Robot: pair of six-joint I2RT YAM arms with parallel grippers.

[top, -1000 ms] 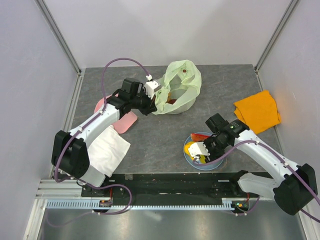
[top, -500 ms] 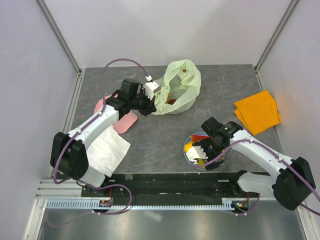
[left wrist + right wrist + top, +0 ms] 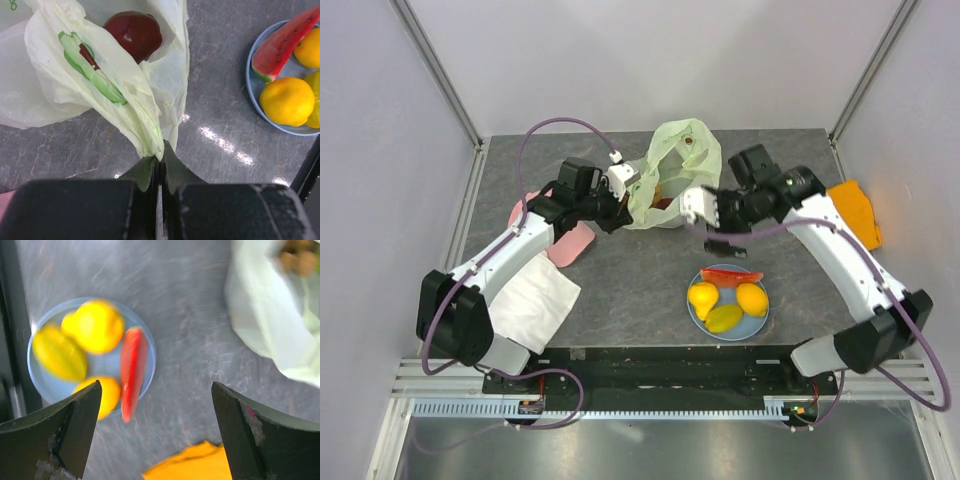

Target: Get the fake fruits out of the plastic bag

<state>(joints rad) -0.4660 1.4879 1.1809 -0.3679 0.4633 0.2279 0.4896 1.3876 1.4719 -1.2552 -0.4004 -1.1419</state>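
Grey veined tabletop (image 3: 630, 280) between pale walls (image 3: 620, 60) bears the plastic bag (image 3: 705, 165).

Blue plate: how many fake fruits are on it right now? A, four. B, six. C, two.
A: the blue plate holds a watermelon slice, a yellow fruit, an orange-yellow fruit and a yellow-green fruit.

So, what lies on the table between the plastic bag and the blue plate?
Nothing: the left wrist view shows bare grey table between bag and plate. The open right tool hangs above that stretch.
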